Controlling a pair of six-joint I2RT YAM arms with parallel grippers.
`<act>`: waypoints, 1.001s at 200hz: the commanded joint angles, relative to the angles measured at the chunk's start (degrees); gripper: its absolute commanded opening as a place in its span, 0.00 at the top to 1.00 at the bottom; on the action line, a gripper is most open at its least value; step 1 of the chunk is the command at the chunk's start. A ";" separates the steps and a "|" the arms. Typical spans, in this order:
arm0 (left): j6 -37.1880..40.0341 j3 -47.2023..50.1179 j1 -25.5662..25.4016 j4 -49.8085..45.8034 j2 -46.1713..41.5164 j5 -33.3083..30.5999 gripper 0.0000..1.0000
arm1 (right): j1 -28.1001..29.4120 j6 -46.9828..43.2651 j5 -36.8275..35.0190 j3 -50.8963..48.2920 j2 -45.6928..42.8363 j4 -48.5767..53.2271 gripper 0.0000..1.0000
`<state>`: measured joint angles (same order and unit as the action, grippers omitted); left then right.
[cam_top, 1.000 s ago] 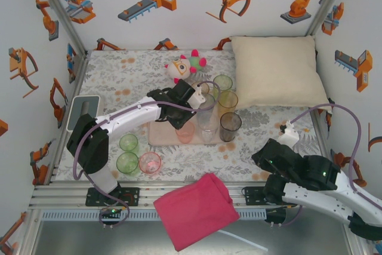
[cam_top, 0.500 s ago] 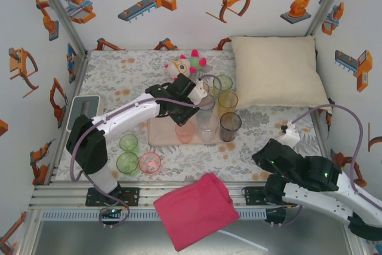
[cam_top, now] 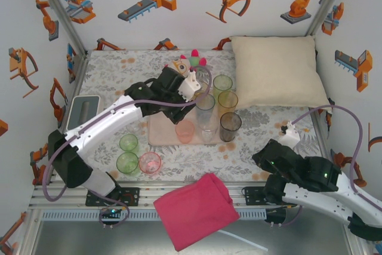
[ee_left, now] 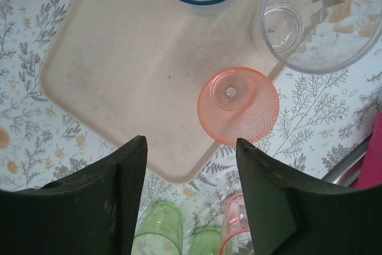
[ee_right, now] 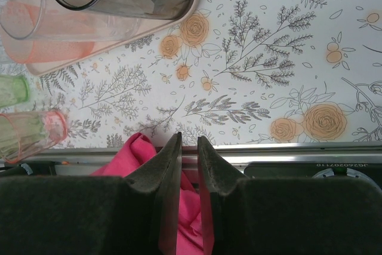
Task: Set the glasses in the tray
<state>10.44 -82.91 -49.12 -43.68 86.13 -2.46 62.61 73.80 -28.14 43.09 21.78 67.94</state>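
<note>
Left tool point(ee_left: 190, 192) lifted off orange glass point(ee_left: 238, 105), fingers wide, empty, right tool point(ee_right: 189, 192) narrow.

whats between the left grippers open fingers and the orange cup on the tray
Bare tray surface and its rounded near edge; nothing stands between the left gripper and the orange cup, as the left wrist view shows.
</note>
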 commanded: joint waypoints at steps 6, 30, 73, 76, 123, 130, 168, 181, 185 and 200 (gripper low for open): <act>3.00 -1.43 0.10 -3.71 -3.45 -0.70 0.41 | 0.23 1.61 -2.17 -0.55 -0.49 0.48 0.79; 4.63 -0.96 0.47 -5.54 -5.64 0.70 0.36 | 0.22 1.69 -2.08 -0.72 -0.59 0.44 0.79; 7.85 1.23 1.81 -10.92 -9.85 4.73 0.25 | 0.22 1.79 -2.09 -0.82 -0.60 0.48 0.78; 8.16 1.48 2.12 -11.51 -10.18 5.05 0.24 | 0.19 1.83 -2.05 -0.76 -0.66 0.52 0.79; 14.22 6.30 7.27 -19.31 -14.43 14.85 0.19 | 0.17 1.79 -2.61 -0.97 -1.43 0.87 0.78; 15.36 7.04 7.69 -20.53 -14.75 16.00 0.19 | 0.21 1.90 -2.62 -1.07 -1.43 0.88 0.78; 18.01 12.31 8.46 -21.09 -16.99 16.45 0.16 | 0.19 2.15 -2.42 -1.28 -1.48 0.86 0.78; 18.32 13.87 8.75 -20.53 -17.22 16.08 0.15 | 0.17 2.14 -2.52 -1.26 -1.47 0.80 0.78; 18.39 14.31 8.82 -20.48 -17.25 16.07 0.15 | 0.22 2.18 -2.53 -1.26 -1.48 0.79 0.78; 18.85 15.57 9.11 -19.81 -17.43 15.97 0.15 | 0.20 2.14 -2.62 -1.12 -1.39 0.83 0.78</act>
<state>26.55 -69.19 -40.75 -62.61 69.91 11.94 62.61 74.65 -28.40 42.48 20.80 67.99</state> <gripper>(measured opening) 0.844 0.214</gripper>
